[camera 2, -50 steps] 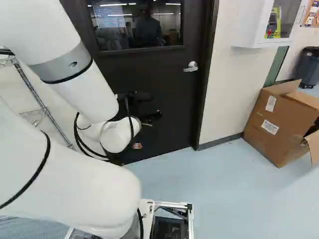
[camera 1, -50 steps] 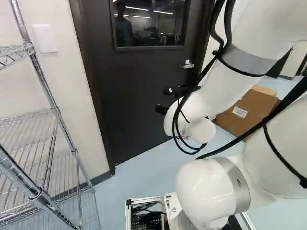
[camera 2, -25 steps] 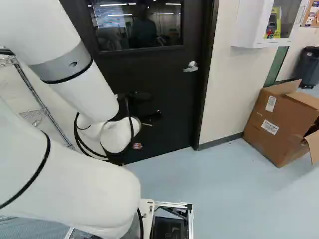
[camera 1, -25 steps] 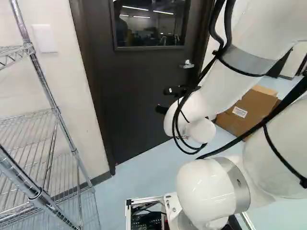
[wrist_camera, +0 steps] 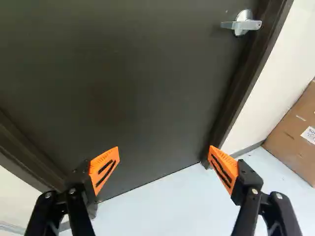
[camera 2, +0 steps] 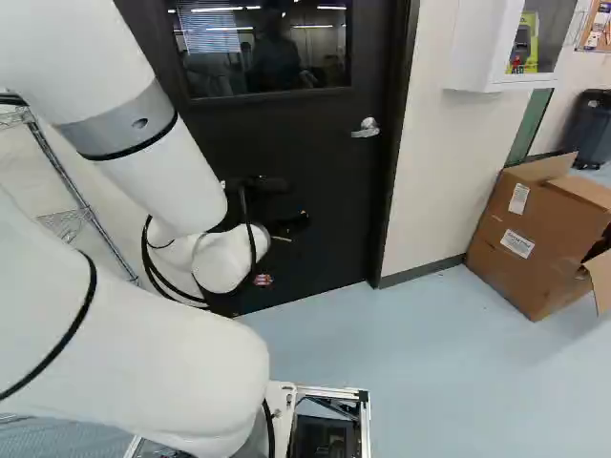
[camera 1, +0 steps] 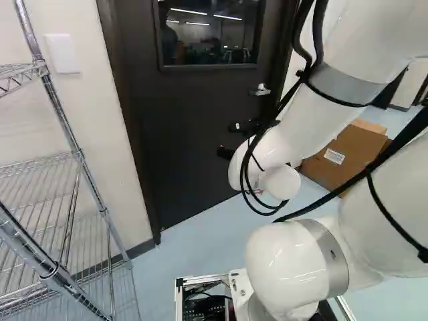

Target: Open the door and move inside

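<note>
Door (camera 1: 180, 134) closed in its frame. Handle (camera 2: 365, 128) on the door's right edge, below the level of its window (camera 2: 267, 48); nothing touching it. Fingers (camera 1: 229, 140) in front of the door, lower than the handle, spread wide, holding nothing. Wire rack (camera 1: 73, 152) left of the door. Cardboard box (camera 2: 525, 234) on the floor, right of the door.

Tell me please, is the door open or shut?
Shut: the door sits flush in its frame.
</note>
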Robot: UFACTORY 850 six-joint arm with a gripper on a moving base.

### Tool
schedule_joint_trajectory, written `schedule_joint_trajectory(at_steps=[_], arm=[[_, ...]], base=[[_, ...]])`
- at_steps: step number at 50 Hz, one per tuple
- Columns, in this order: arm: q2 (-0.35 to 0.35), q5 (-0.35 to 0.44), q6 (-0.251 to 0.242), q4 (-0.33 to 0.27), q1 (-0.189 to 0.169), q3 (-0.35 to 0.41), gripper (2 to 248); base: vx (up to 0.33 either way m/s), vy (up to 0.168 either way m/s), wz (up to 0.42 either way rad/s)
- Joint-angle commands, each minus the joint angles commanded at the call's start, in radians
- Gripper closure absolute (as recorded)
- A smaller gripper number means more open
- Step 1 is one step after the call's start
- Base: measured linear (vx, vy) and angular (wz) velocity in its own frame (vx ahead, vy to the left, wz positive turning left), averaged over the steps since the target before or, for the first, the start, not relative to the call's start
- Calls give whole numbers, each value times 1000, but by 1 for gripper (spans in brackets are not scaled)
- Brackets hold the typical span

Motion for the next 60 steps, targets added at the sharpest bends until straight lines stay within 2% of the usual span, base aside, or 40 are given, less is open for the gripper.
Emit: schedule_joint_trajectory(at_steps=[36,60], arm=[[0,0,0,0,0,0,3],[0,0,0,0,0,0,3]], base=[[27,-2,-12],[101,-69,-233]])
